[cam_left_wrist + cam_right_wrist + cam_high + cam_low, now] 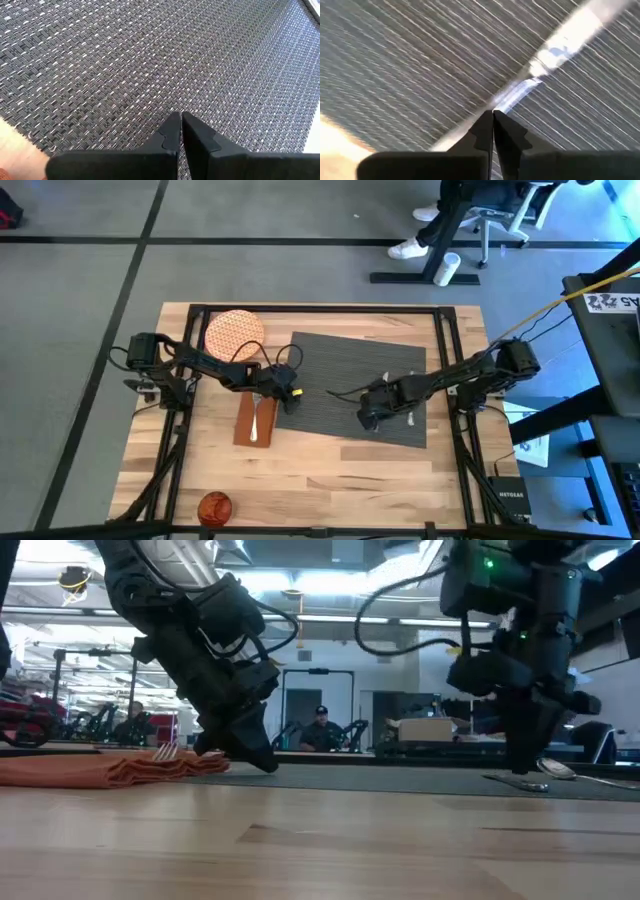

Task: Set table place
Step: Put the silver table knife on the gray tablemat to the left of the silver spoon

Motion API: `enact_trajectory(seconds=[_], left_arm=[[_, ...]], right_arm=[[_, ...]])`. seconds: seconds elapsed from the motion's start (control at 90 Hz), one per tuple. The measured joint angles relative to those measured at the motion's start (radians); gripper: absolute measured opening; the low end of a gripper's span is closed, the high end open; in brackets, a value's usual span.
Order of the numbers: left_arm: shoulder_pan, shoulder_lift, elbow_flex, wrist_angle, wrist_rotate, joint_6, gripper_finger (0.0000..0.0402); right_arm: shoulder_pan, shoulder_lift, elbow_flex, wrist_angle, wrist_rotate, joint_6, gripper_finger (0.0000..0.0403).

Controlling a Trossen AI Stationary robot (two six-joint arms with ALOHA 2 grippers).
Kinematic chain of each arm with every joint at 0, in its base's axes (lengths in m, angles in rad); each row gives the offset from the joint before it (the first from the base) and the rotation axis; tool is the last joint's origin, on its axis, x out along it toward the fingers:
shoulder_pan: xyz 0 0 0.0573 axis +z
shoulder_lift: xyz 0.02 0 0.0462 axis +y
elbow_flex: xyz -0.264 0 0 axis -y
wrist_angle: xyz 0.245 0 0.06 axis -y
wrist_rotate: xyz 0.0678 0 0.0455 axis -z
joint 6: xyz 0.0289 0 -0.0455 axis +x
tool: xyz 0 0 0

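The dark grey placemat lies askew on the table. The patterned plate sits at the far left, off the mat. A fork lies on the brown napkin beside the mat's left edge. The orange cup stands at the near edge. My left gripper is shut, low over the mat's left part. My right gripper is shut just over a knife at the mat's near right part. A spoon lies on the mat beside it. My left gripper has its shut fingertips down on the placemat's surface, close to the mat's left edge, slanting down from the left. Whether they hold any of the weave, I cannot tell. My right gripper is over the knife about mid-length, its two fingertips shut against each other. The fingers point down above it. The knife lies level, on the placemat's surface.
Black rails run along the table's left and right edges under both arms. Bare wood spreads between the mat and the near edge. A seated person shows in the room beyond the table.
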Motion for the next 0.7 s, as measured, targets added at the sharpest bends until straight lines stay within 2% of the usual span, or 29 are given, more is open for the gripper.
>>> enact_trajectory(seconds=[0.256,0.489,0.7], left_arm=[[0.000,0.000,0.000,0.000,0.000,0.000,0.0000],[0.000,0.000,0.000,0.000,0.000,-0.001,0.0000],[0.000,0.000,0.000,0.000,0.000,-0.003,0.0000]], right_arm=[[0.000,-0.010,0.000,0.048,-0.001,0.000,0.0000],[0.000,-0.069,0.000,0.055,0.063,0.049,0.0000],[0.000,-0.039,0.000,0.091,0.067,0.050,0.0000]])
